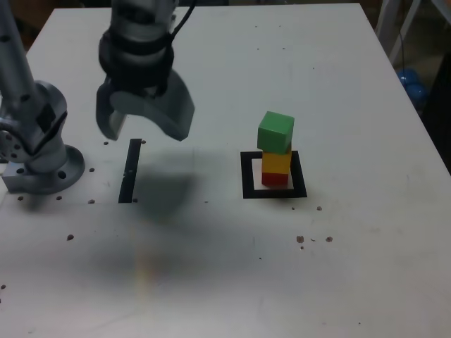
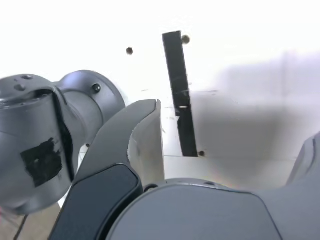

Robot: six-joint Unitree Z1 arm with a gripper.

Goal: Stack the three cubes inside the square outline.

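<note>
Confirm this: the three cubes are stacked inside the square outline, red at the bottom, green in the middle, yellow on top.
Not quite. The exterior view shows the yellow cube in the middle and the green cube on top. The red cube is at the bottom, and the stack stands inside the square outline.

No text, label, brand, number or sign can be read in either view. The cubes' faces are plain, the tabletop [image 1: 232,282] carries only black tape marks and small dark specks, and the dark patch on the arm's base [image 2: 42,160] in the wrist view is blank.
</note>
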